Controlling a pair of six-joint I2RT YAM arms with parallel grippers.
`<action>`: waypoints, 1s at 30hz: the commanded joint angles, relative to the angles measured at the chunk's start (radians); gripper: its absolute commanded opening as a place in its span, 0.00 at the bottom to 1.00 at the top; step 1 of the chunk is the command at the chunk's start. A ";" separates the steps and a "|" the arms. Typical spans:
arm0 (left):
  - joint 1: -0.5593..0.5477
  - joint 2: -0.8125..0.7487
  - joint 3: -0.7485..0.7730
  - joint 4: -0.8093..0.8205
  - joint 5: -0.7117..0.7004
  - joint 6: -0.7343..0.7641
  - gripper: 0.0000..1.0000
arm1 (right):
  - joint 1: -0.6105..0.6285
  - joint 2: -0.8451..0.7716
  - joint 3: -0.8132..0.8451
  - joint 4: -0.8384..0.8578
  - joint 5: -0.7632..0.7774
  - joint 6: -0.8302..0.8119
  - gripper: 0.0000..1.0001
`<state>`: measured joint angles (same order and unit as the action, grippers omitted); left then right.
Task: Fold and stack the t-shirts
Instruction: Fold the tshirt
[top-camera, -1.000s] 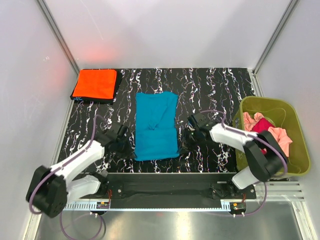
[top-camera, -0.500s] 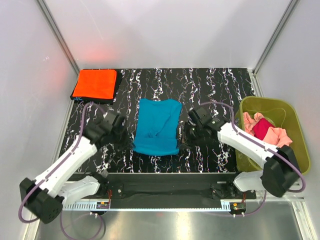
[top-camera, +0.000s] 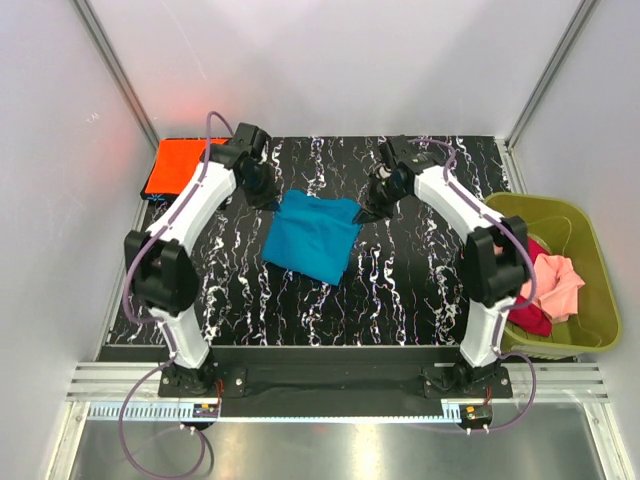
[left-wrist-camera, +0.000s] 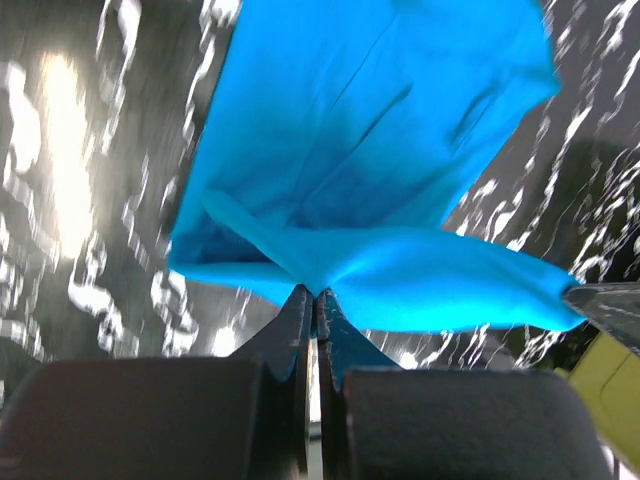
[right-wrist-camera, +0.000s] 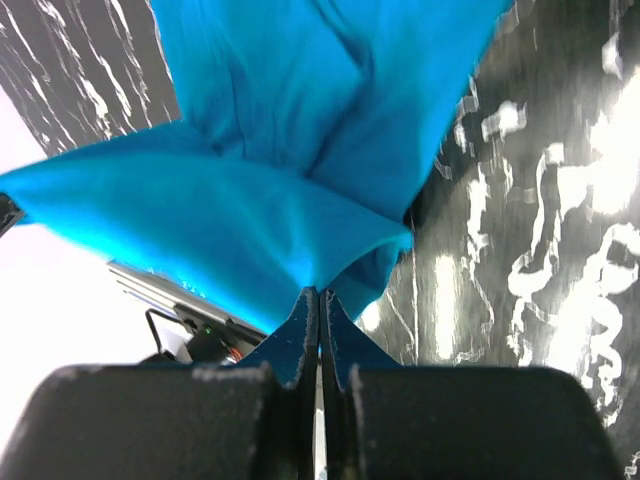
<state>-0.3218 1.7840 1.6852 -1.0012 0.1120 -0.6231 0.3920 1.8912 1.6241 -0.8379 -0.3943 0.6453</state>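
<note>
The teal-blue t-shirt (top-camera: 312, 236) lies folded over on the black marbled table (top-camera: 400, 290), its far edge lifted. My left gripper (top-camera: 272, 197) is shut on its far left corner (left-wrist-camera: 300, 270). At the far right corner (right-wrist-camera: 330, 265) my right gripper (top-camera: 364, 213) is shut on the cloth as well. A folded orange t-shirt (top-camera: 178, 167) lies at the far left corner, partly hidden by my left arm. Pink (top-camera: 560, 282) and magenta-red (top-camera: 528, 318) t-shirts sit crumpled in the bin.
The olive-green plastic bin (top-camera: 590, 250) stands off the table's right edge, beside the right arm. White walls close in the far side and both sides. A metal rail (top-camera: 320, 385) runs along the near edge.
Both grippers have carried the near edge of the teal-blue t-shirt up and away to the far side, folding it in half. Both arms now stretch far over the table.
</note>
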 joint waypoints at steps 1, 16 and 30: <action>0.027 0.116 0.170 -0.022 0.063 0.071 0.00 | -0.028 0.098 0.160 -0.066 -0.063 -0.067 0.00; 0.069 0.379 0.378 0.153 0.192 0.086 0.01 | -0.139 0.361 0.410 -0.055 -0.173 -0.061 0.00; 0.136 0.621 0.628 0.285 0.025 0.052 0.59 | -0.206 0.709 0.888 -0.131 -0.131 -0.101 0.30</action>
<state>-0.2333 2.4397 2.2520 -0.7460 0.2119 -0.5518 0.2024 2.5828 2.3501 -0.8700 -0.5564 0.5789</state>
